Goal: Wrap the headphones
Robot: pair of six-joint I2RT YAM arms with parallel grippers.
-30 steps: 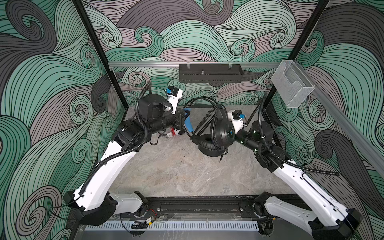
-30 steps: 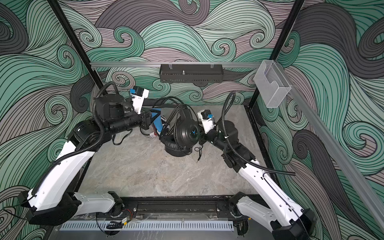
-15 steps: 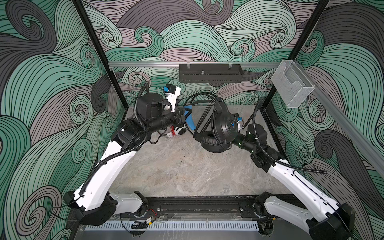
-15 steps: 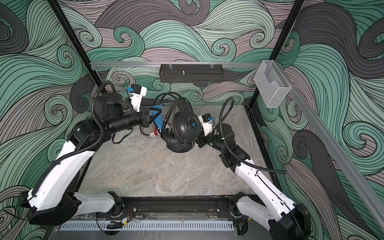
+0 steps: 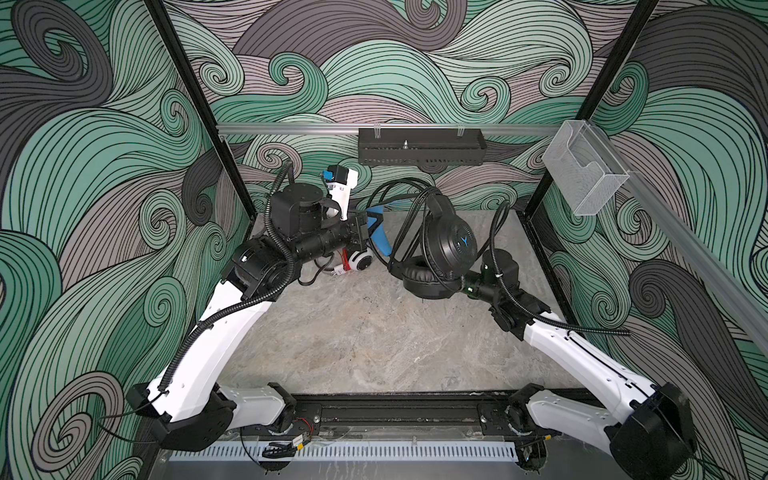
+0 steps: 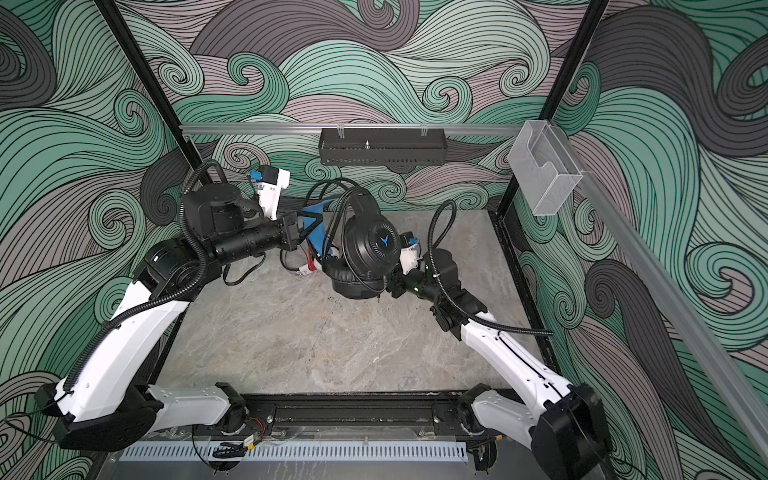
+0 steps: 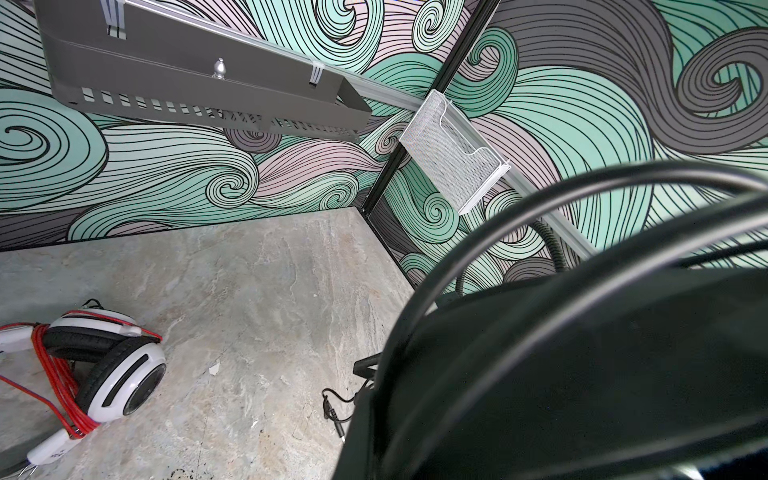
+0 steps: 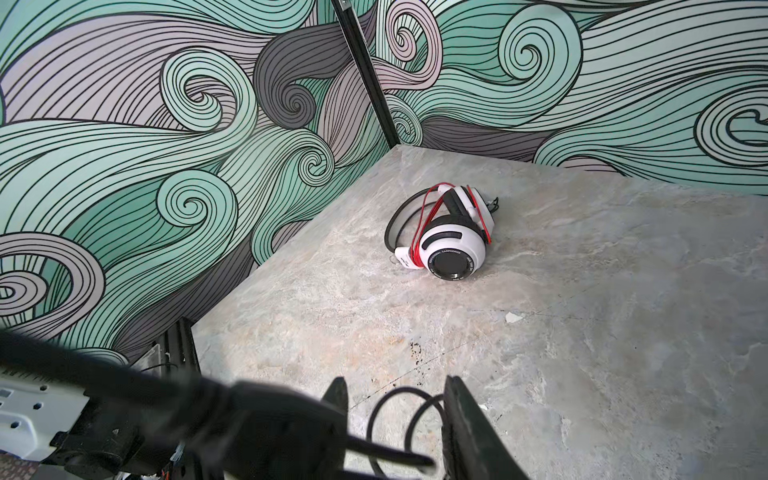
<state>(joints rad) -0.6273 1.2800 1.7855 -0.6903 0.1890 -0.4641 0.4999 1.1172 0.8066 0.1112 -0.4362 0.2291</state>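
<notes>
Starting with the surface and the room, what is there? (Ana)

A desk [image 5: 353, 332] with a grey, veined stone look, flecked with dark specks. It is boxed in by walls [image 5: 374, 62] printed with teal, grey and mauve swirls. An aluminium rail [image 5: 291, 129] on the back wall carries a black tray [image 5: 419, 151]. A mesh holder [image 7: 449, 158] hangs on the rail along the right wall. (Ben)

Any writing? (Ana)

The black headphones [image 5: 451, 245] bear an angular blue emblem [image 5: 469, 240] on the outer cup, with no letters. The white headphones [image 8: 453, 245] have a ring of small lettering round the cup's black centre, too small to read surely. (Ben)

Where are the two pairs? (Ana)

The white pair lies on the desk near the far left corner, with its red cable [image 7: 52, 365] wound round it. The black pair is at the far middle, between the arms. (Ben)

And the fingers? (Ana)

The left fingers [image 5: 369, 226] are closed together on the black pair's blue-lined headband. The right fingers [image 8: 461, 415] stand apart, with a loop of black cable [image 8: 399, 388] between them. (Ben)
</notes>
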